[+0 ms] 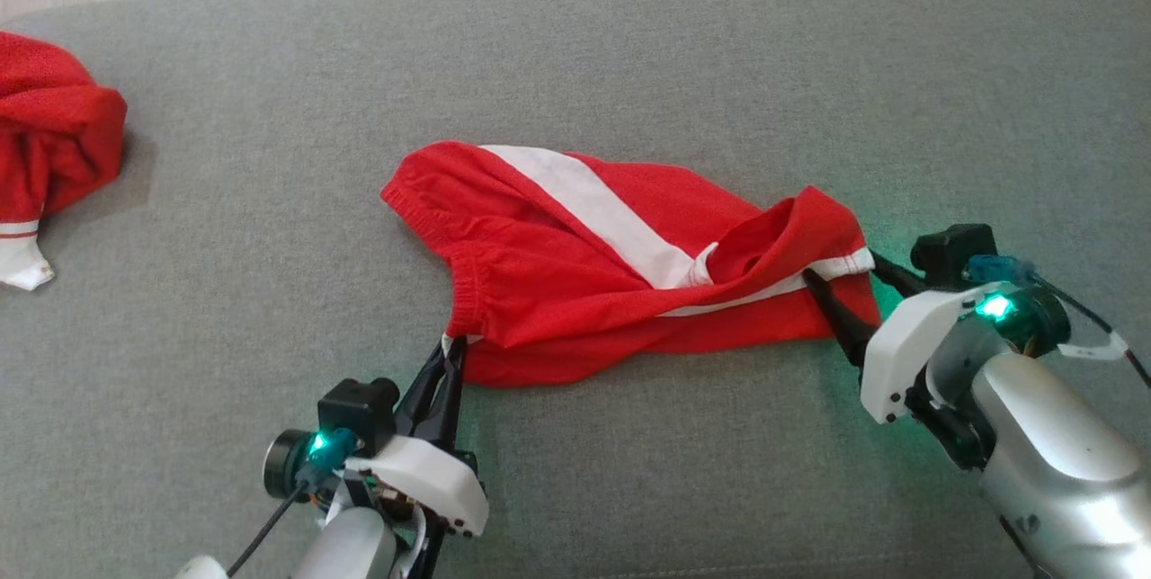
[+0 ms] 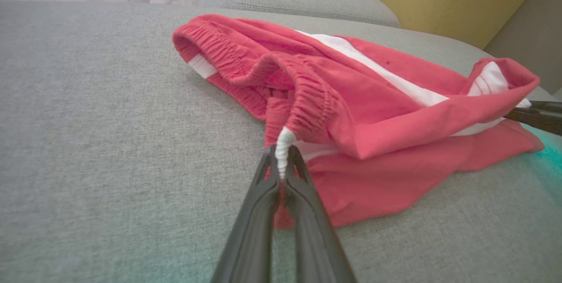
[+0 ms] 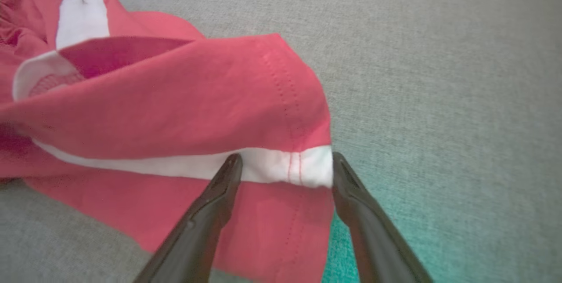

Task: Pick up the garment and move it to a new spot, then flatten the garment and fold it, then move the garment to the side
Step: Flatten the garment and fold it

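- The garment (image 1: 557,282), which I judged to be the red shorts with a broad white stripe because both grippers were at it, lay crumpled about the middle of the grey cushion (image 1: 719,66), nearer to its front edge.
- Your left gripper (image 1: 454,347) was closed tightly on a small white piece at the end of the elastic waistband (image 2: 307,103), at the corner of the garment towards the front edge.
- Your right gripper (image 1: 841,278) stood wide, holding nothing; its two fingers were on either side of the white hem band (image 3: 281,168) of one leg.
- A second red piece with striped trim (image 1: 54,138) lay well apart, at the left edge of the cushion.
- The fabric looked thin, light and very soft, so I expected it to sag and fold on itself when lifted.
- I judged the stitched parts to be the best places to hold: the gathered waistband and the doubled hem.
- The left grip took only a little material, so I thought it could slip out under a strong pull.
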{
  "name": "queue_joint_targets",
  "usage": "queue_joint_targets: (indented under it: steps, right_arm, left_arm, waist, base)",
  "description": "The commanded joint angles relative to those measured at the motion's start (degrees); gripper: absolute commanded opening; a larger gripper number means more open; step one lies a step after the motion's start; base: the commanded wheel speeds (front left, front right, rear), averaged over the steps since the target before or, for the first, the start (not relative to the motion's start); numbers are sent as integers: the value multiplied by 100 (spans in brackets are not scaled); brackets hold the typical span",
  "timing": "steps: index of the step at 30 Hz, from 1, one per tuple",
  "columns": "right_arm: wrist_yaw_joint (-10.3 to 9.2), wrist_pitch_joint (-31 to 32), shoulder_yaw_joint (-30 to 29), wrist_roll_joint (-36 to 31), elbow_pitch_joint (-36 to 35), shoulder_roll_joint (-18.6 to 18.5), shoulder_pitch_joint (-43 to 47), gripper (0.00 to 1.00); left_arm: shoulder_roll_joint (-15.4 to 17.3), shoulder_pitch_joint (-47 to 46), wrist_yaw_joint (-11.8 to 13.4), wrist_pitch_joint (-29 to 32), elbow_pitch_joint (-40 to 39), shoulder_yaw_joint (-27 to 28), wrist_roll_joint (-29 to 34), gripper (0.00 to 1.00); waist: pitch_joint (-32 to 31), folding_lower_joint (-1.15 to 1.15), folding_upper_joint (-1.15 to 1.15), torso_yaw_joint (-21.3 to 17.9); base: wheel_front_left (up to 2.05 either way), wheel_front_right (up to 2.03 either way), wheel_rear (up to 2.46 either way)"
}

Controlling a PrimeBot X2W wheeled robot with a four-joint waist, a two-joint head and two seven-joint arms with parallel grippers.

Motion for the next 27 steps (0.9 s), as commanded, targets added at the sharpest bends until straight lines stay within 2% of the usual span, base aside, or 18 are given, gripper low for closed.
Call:
queue_joint_targets:
  steps: [1, 2, 4, 6, 8, 9, 16, 21, 27]
  right_arm:
    - [43, -20, 157, 107, -162, -113, -157, 91]
    - [43, -37, 254, 176, -163, -145, -180, 82]
    - [43, -73, 420, 299, -150, -188, -219, 51]
    - [43, -114, 560, 412, -123, -213, -255, 37]
    - [43, -176, 679, 492, -88, -237, -298, 8]
    - [43, -224, 723, 521, -71, -240, -319, 0]
    - [43, -694, 854, 880, -348, -266, -354, 0]
    - [43, -847, 783, 1197, -1013, -484, -311, 0]
    - [43, -692, 526, 1517, -2073, -832, -177, 0]
  left_arm:
    - [53, -192, 24, -80, -123, 129, -53, 0]
    - [53, -191, 29, -86, -120, 126, -58, 0]
    - [58, -187, 36, -94, -115, 119, -67, 0]
    - [66, -181, 42, -98, -111, 113, -77, 0]
    - [77, -171, 48, -102, -108, 108, -88, 0]
    - [82, -164, 51, -105, -107, 107, -93, 0]
    - [130, -142, 82, -242, -272, 161, -158, 0]
    - [281, -236, 52, -234, -769, 315, -282, 0]
    - [620, -403, 0, 128, -1771, 570, -491, 0]
  waist:
    - [-8, 0, 0, -8]
    - [-13, 0, 0, -14]
    - [-21, 0, 0, -23]
    - [-34, 0, 0, -32]
    - [-50, 0, 0, -42]
    - [-62, 0, 0, -48]
    - [-245, 0, 0, -123]
    - [-454, 0, 0, -218]
    - [-783, 0, 0, -328]
  base:
    - [0, 0, 0]
    - [0, 0, 0]
    - [0, 0, 0]
    - [0, 0, 0]
    - [0, 0, 0]
    - [0, 0, 0]
    - [0, 0, 0]
    - [0, 0, 0]
    - [0, 0, 0]
